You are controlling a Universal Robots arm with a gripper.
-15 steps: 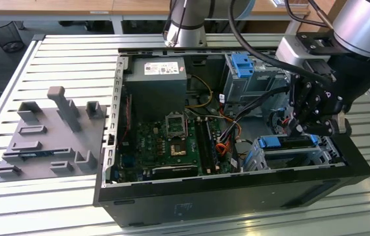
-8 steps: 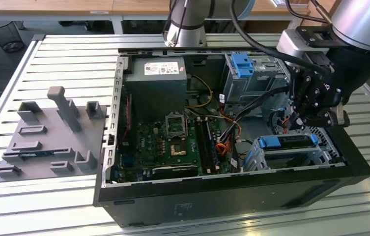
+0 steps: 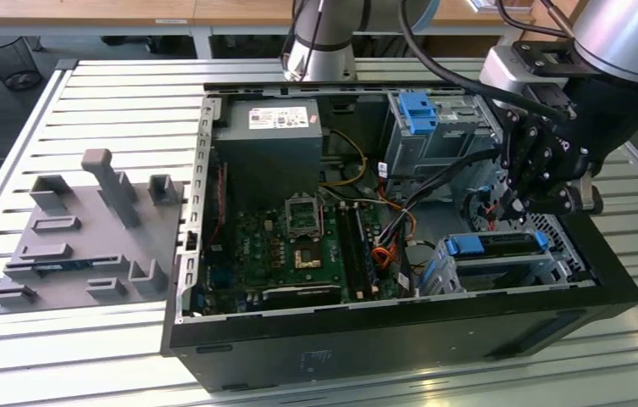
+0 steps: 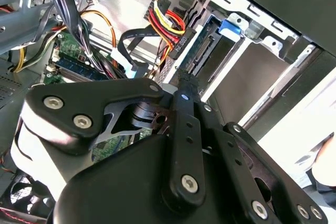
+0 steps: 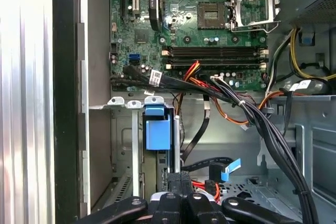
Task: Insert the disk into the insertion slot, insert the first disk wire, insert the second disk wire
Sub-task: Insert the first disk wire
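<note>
The disk [image 3: 497, 246] is being seen seated in the slot [image 3: 451, 273], lower right of the exterior view. The end effector [image 3: 513, 210] is being seen clenched just above; load cannot be told. Nearby cables [image 3: 437, 178] risk being snagged, yanked loose.

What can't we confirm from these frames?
1. Underside of the disk: exterior view, the slot hides it.
2. Whether either wire is plugged in: second wrist view, the gripper's black linkage covers part of the disk's connector edge.
3. How deep the disk sits in the insertion slot: first wrist view, the gripper and the picture's bottom edge cut it off.
</note>
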